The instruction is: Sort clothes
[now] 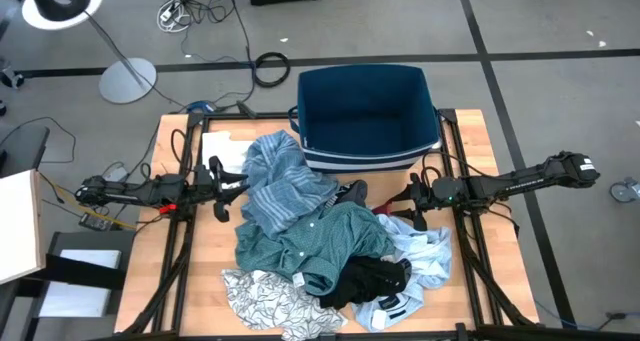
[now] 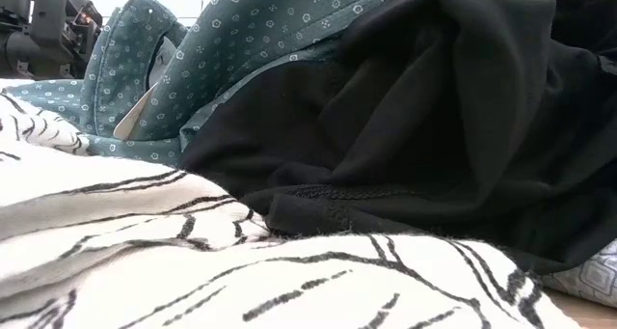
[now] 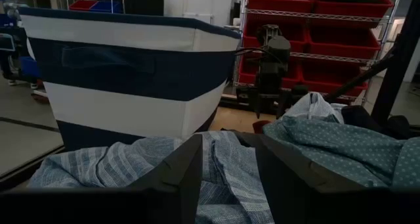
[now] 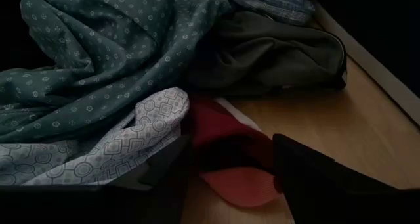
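Note:
A pile of clothes lies mid-table: a blue striped piece [image 1: 280, 181] at the far left, teal green [image 1: 315, 241] in the middle, black [image 1: 370, 279], white leaf print [image 1: 265, 301] at the near edge, and light blue [image 1: 425, 256] at the right. A small red piece [image 4: 230, 152] lies on the wood beside the light blue cloth [image 4: 98, 145]. My left gripper [image 1: 228, 188] is open at the pile's left, with the striped cloth [image 3: 223, 165] showing between its fingers. My right gripper [image 1: 408, 206] is open at the pile's right, its fingers on either side of the red piece.
The dark blue bin with white stripes [image 1: 370, 159] stands open at the table's far edge, just behind the pile. A white sheet [image 1: 225, 146] lies at the far left. A dark item [image 4: 275, 53] lies past the red piece. Bare wood shows at the table's left and right sides.

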